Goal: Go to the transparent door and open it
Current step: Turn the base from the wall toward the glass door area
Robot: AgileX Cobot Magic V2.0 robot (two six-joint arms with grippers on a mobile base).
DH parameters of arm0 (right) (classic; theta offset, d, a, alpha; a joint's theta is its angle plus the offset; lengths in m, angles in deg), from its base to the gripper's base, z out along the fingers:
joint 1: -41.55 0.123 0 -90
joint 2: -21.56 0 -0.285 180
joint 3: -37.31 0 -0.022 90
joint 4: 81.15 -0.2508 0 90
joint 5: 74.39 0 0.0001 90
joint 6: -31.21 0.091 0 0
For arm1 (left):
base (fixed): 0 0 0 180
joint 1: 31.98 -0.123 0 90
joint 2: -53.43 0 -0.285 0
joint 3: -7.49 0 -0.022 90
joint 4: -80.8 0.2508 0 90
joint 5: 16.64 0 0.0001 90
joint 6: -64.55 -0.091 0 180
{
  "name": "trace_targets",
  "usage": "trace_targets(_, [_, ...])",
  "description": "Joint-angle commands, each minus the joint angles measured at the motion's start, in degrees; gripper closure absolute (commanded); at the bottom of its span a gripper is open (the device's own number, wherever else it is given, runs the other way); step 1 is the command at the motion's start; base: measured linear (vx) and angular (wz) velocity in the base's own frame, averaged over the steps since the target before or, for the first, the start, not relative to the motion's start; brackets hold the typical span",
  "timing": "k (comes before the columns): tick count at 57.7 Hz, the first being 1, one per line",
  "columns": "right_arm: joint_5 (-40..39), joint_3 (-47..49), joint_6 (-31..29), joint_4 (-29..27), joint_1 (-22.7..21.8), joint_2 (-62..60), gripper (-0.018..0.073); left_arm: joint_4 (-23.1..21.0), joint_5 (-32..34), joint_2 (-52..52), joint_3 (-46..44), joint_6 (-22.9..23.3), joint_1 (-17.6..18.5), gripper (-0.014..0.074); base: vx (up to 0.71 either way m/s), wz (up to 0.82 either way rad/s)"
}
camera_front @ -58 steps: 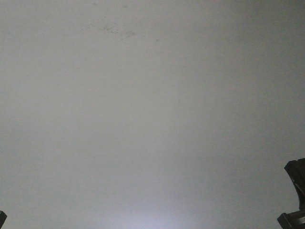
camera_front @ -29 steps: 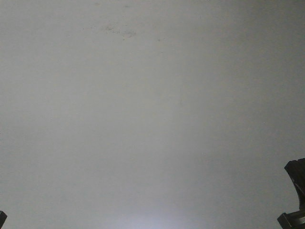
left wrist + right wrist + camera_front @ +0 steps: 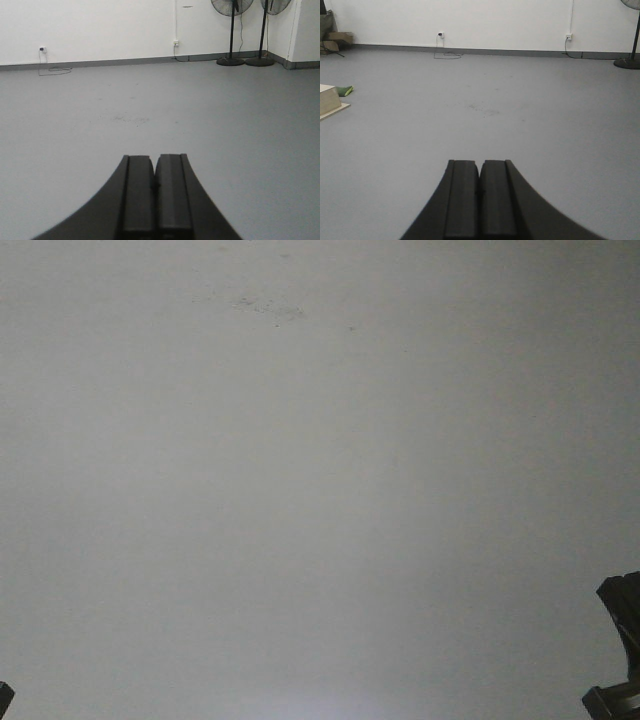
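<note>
The left gripper (image 3: 155, 167) holds its black fingers (image 3: 140, 195) pressed together above the grey floor (image 3: 225, 125); two pedestal fans (image 3: 230, 61) stand at the far white wall (image 3: 100, 25).

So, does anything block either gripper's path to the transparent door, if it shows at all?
The door shows in no view. Ahead of the shut black left gripper and right gripper lies mostly bare grey floor up to a white wall.

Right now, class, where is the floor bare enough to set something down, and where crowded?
Bare: grey floor from left gripper and right gripper to the white wall. Crowded: fan stands far right; pale box and green item left.
</note>
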Motion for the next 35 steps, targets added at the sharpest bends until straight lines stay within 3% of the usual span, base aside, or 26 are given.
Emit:
trace_targets(1, [-4.73,-0.75,-0.57,0.23,-0.33,-0.81,0.0559,-0.36,4.8,-0.69,1.8,0.27,0.24,0.0602,0.1,0.04])
trace_targets(35, [-4.73,-0.75,-0.57,0.23,-0.33,-0.81,0.0559,-0.36,4.8,-0.69,1.8,0.27,0.24,0.0602,0.17,0.05])
